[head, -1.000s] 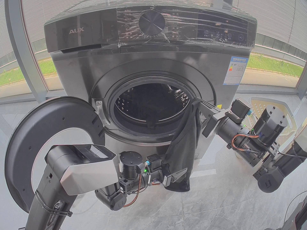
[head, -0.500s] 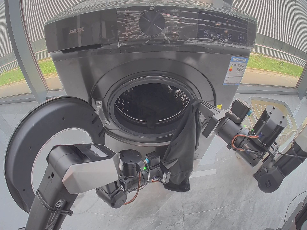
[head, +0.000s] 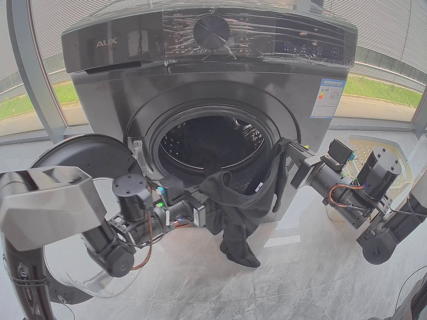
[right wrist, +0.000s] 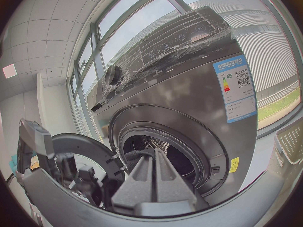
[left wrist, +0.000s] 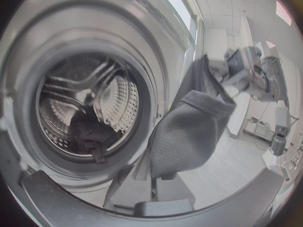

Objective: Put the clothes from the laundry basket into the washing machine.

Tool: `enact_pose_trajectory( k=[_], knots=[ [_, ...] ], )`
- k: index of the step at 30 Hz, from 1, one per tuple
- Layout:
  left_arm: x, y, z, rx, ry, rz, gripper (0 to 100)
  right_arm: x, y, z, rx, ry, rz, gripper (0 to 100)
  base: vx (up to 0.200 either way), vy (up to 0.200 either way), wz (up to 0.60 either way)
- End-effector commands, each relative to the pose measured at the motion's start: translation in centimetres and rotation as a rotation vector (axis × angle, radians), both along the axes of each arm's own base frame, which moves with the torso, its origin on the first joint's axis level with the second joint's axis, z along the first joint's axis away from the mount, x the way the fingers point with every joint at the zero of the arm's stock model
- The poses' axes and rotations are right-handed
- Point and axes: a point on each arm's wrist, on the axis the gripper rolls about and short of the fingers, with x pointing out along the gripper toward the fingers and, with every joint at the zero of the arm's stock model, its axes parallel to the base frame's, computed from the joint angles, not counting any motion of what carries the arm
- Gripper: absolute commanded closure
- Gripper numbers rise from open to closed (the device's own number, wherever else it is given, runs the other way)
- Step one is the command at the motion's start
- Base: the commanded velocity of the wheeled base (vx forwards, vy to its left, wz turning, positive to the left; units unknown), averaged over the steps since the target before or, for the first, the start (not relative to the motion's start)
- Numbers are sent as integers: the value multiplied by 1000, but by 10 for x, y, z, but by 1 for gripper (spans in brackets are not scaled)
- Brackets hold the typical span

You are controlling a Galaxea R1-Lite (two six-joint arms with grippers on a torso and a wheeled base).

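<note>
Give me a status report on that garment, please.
Both shut on dark garment: left gripper, right gripper. It sags before drum opening, not inside. Washer door open, path free.

We see the left arm (head: 53,205) bent low at the left, its left gripper (head: 205,204) closed on a dark garment (head: 242,201), and the right arm (head: 342,187) stretched inward, its right gripper (head: 288,146) pinching the same garment's upper edge.

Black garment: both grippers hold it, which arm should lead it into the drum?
Probably left. The left gripper pinches the black garment just before the drum mouth, and its wrist view looks straight in. The right gripper holds the other end at the opening's right edge.
</note>
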Motion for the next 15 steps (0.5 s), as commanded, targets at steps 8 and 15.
enact_pose_trajectory(
  k=[8, 15],
  knots=[
    [-70, 88, 98, -108, -181, 153, 100, -17, -6, 1, -22, 4, 40, 100, 0, 0, 0],
    [-68, 90, 100, -113, -188, 168, 100, -23, 2, 3, -23, -4, 74, 100, 0, 0, 0]
  ],
)
